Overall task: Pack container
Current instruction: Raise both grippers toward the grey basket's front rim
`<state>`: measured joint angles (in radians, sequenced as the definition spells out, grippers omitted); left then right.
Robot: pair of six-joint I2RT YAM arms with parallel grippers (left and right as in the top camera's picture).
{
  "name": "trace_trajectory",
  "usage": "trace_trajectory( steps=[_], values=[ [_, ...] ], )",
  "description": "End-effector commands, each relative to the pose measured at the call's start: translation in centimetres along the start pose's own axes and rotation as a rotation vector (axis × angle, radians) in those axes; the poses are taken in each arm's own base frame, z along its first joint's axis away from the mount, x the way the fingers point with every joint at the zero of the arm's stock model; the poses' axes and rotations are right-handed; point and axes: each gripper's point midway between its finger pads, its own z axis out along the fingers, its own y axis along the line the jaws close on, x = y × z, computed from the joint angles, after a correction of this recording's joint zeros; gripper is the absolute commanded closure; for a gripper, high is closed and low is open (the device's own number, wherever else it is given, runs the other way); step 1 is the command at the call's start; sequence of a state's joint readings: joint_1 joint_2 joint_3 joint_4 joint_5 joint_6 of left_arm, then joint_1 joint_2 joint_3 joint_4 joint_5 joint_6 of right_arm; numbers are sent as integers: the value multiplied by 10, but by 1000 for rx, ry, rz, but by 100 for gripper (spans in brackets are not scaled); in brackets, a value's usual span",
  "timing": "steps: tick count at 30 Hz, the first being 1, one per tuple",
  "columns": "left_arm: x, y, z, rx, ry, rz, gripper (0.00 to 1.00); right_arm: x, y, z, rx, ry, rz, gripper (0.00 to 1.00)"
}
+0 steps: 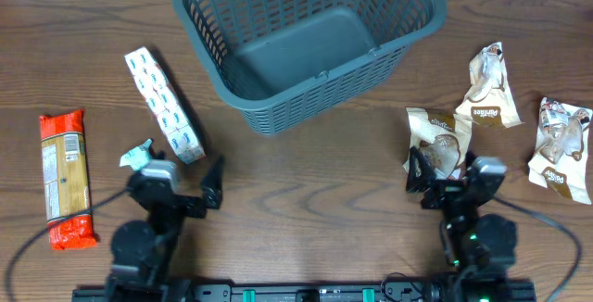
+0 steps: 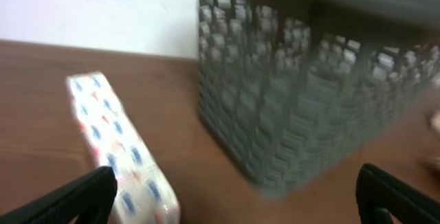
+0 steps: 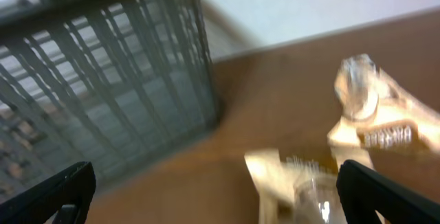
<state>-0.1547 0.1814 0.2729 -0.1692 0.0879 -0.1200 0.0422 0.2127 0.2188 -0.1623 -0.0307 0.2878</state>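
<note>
The container, a large dark grey lattice basket (image 1: 315, 103), stands empty at the back centre, slightly turned. It fills the upper right of the left wrist view (image 2: 309, 93) and the upper left of the right wrist view (image 3: 103, 86). My left gripper (image 1: 176, 172) is open and empty, raised near the table's front, just in front of a white pack with blue print (image 1: 165, 105) (image 2: 117, 148). My right gripper (image 1: 447, 169) is open and empty, well above a tan snack bag (image 1: 437, 140) (image 3: 295, 183). Both wrist views are blurred.
A red pasta packet (image 1: 65, 177) lies at the far left. Two more tan snack bags lie on the right, one further back (image 1: 489, 87) (image 3: 378, 114) and one at the far right (image 1: 561, 144). Bare wooden table lies between the arms and the basket.
</note>
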Motion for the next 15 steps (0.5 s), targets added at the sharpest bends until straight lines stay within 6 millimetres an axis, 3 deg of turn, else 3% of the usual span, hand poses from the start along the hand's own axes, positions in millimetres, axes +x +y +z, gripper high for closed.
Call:
trace_trajectory(
  steps=[1, 5, 9, 15],
  values=[
    [-66, 1, -8, -70, -47, -58, 2, -55, 28, -1, -88, -13, -36, 1],
    [-95, -4, 4, -106, 121, -59, 1, -83, 41, 15, -92, 182, -7, 1],
    [-104, -6, 11, -140, 283, -55, 2, -93, 39, 21, -41, 392, -19, 1],
    [-109, -9, 5, -161, 494, 11, 2, -118, 31, 16, 32, 711, -90, 1]
  ],
)
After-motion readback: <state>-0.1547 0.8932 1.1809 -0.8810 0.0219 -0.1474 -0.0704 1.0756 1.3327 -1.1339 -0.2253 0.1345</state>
